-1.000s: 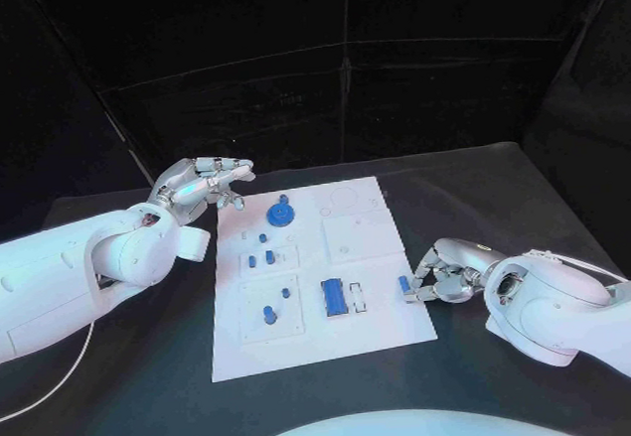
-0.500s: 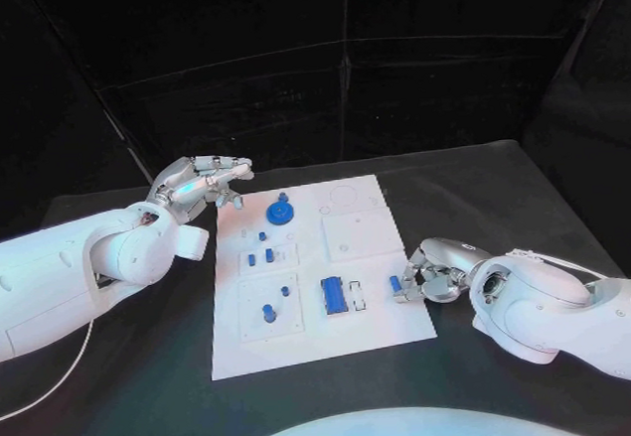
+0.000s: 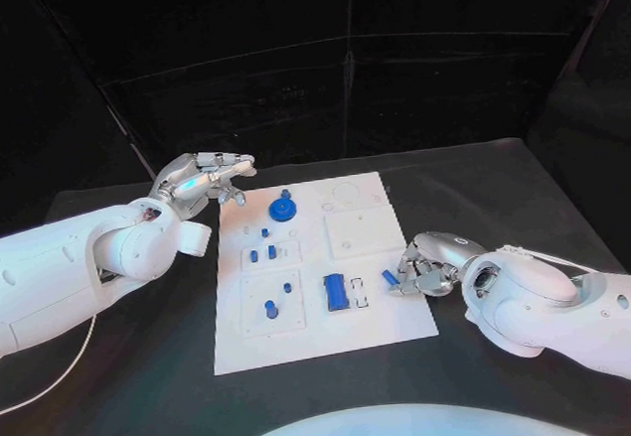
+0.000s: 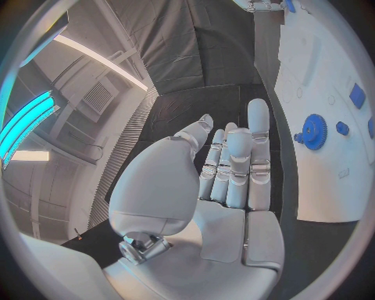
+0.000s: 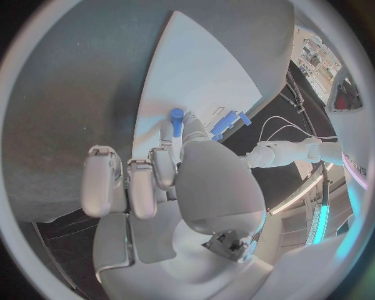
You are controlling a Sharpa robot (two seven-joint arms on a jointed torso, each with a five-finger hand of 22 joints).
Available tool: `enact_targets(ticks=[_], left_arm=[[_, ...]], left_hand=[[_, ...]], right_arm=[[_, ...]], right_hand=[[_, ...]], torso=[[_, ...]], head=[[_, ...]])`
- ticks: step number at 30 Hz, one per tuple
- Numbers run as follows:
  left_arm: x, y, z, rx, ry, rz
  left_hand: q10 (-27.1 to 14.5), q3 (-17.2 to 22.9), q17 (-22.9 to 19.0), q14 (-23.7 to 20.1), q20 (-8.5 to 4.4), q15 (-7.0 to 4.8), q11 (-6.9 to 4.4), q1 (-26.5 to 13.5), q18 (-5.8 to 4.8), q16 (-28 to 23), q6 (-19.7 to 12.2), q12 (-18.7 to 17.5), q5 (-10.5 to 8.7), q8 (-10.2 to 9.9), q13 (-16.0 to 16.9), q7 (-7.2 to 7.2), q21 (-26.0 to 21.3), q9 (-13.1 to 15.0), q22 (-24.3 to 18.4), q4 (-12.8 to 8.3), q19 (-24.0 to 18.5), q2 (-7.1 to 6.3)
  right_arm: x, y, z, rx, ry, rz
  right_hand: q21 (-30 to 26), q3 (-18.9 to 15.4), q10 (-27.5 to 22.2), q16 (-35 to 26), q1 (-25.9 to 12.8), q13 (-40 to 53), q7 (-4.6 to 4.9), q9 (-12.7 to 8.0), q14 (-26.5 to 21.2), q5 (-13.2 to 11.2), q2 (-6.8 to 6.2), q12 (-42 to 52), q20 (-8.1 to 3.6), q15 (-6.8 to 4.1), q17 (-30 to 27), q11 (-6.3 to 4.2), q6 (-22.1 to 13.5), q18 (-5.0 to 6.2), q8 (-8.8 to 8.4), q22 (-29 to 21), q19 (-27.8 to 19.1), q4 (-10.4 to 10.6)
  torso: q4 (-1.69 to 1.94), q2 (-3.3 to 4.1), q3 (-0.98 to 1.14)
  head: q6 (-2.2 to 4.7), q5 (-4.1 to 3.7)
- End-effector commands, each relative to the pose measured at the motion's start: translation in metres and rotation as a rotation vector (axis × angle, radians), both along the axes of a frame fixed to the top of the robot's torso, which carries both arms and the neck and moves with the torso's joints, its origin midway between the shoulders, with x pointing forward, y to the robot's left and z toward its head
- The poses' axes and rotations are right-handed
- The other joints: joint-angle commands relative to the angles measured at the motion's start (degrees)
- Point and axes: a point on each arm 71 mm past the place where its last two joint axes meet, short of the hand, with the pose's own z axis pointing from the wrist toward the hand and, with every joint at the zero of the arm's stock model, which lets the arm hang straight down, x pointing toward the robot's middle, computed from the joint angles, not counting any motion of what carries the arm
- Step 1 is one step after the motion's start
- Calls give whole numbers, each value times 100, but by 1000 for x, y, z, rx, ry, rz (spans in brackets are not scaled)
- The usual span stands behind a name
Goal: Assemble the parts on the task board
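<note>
The right hand [image 3: 422, 268] sits over the right edge of the white board [image 3: 380, 328], fingers pinched on a small blue peg [image 3: 390, 277] (in the right wrist view the peg [image 5: 177, 119] stands up from between the fingertips, above the board [image 5: 203, 75]). Just beside it on the board lies a blue block [image 3: 332, 293]; farther up are a blue gear [image 3: 281, 212] and several small blue pieces [image 3: 262, 253]. The left hand [image 3: 203, 178] hangs off the board's far left corner over the black table [image 3: 125, 389], fingers loosely curled and apart, holding nothing.
</note>
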Motion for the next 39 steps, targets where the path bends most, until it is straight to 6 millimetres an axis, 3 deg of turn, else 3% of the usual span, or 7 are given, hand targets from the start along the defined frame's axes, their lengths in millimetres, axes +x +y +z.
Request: enact_targets(ticks=[1,9,13,25,32,34,39], left_arm=[[0,-1,1,-6,-1,-16],[-1,-2,1,-5,4,-19],[-2,-4,1,-7,7,-25],[-2,-3,1,-6,7,-23],[-1,-3,1,-6,8,-24],[-1,-3,1,-5,8,-24],[-1,-3,0,-5,8,-25]], left_hand=[[-37,-44,-5,-39,29,8,7,34,75,-14,-50,34,-26,30,5,9,-25,-2,-10,4,-4,30],[-42,-53,-13,-43,30,10,8,26,74,-14,-53,38,-26,31,6,11,-28,-2,-11,11,-4,31],[-42,-53,-13,-43,30,10,8,26,74,-14,-53,38,-26,31,6,11,-28,-2,-11,11,-4,31],[-46,-60,-12,-44,31,11,10,21,74,-12,-57,41,-26,33,6,12,-30,-2,-13,14,-4,30],[-46,-60,-12,-44,31,11,10,21,74,-12,-57,41,-26,33,6,12,-30,-2,-13,14,-4,30],[-46,-60,-12,-44,31,11,10,21,74,-12,-57,41,-26,33,6,12,-30,-2,-13,14,-4,30],[-51,-66,-26,-50,32,12,10,21,74,-17,-60,44,-26,34,6,12,-32,-2,-14,16,-5,31]], right_arm=[[-4,0,-12,-116,40,22],[-3,7,-14,-175,32,62],[-2,8,-16,-206,32,73],[-4,12,-13,-162,33,57],[-8,13,-8,-58,34,8],[-9,14,-5,-21,14,-12],[-11,15,3,71,-40,-52]], right_hand=[[-16,-32,-29,-15,131,84,52,-1593,457,11,11,-28,0,-24,847,-11,-75,10,21,-14,-8,-33],[-44,-36,-71,-39,358,49,68,-1548,449,238,22,-89,7,-18,817,-2,-139,17,48,-47,-27,-166],[-46,10,-88,-40,506,36,50,-1518,450,775,97,-113,2,-28,821,-20,-132,18,79,-44,-26,-222],[-15,1007,-64,0,1045,45,2,-1503,465,246,573,-107,-55,-79,885,-76,-37,6,60,9,8,-478],[6,2034,1,30,621,92,3,-1491,475,151,233,-45,-32,-72,930,-72,34,-2,-57,48,27,-465],[24,2126,28,44,436,115,-28,-1479,480,-299,158,-10,-37,-78,950,-87,69,-7,-62,76,41,-385],[35,2243,39,51,303,132,-26,-1467,483,-361,32,10,-54,-85,961,-85,101,-8,-75,95,51,-360]], torso=[[-9,0,2],[-5,-12,-7],[2,-4,-11],[-13,-16,-1],[-11,-20,0],[-10,-19,-2],[-6,-14,-3]], head=[[-5,3],[-26,-10],[-32,7],[-27,39],[-5,29],[1,23],[13,15]])
